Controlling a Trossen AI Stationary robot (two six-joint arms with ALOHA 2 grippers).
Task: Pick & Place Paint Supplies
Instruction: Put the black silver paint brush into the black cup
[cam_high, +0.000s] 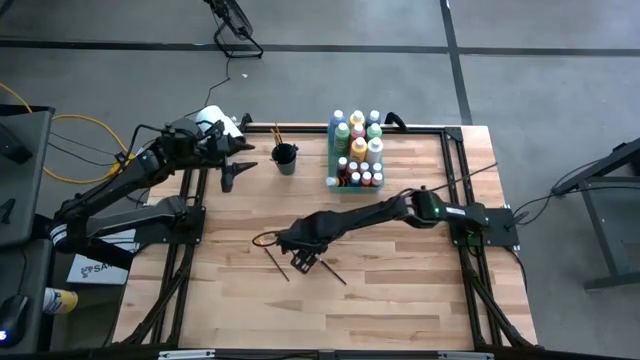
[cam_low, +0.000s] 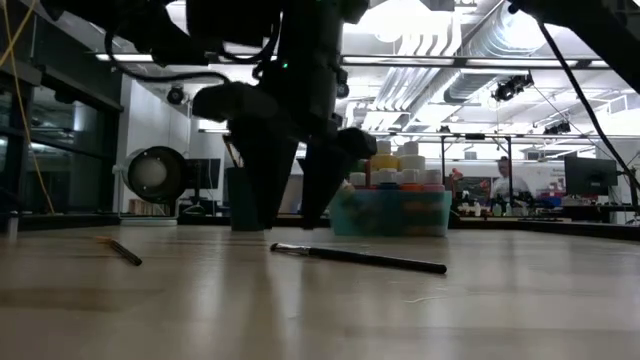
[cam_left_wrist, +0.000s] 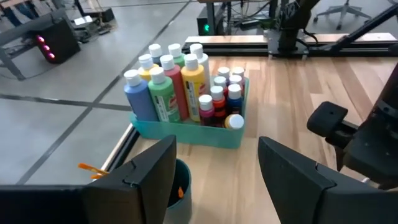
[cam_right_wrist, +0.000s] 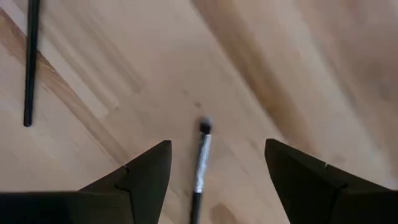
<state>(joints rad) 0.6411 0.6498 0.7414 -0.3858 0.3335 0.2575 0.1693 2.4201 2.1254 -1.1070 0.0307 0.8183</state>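
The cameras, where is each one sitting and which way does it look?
High view: above the table, looking straight down; both arms show, the left gripper by the cup, the right gripper over a brush.
Low view: at tabletop height, looking across; an arm hangs down near a brush.
Left wrist view: on the left arm, facing the tray of bottles; its open fingers show.
Right wrist view: on the right arm, facing down at a brush; open fingers show.
Shared: high and left wrist views both show the tray.

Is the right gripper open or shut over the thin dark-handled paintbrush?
Open. The right gripper has its two dark fingers spread wide, the thin dark-handled paintbrush lying flat on the wooden table between them, ungripped.
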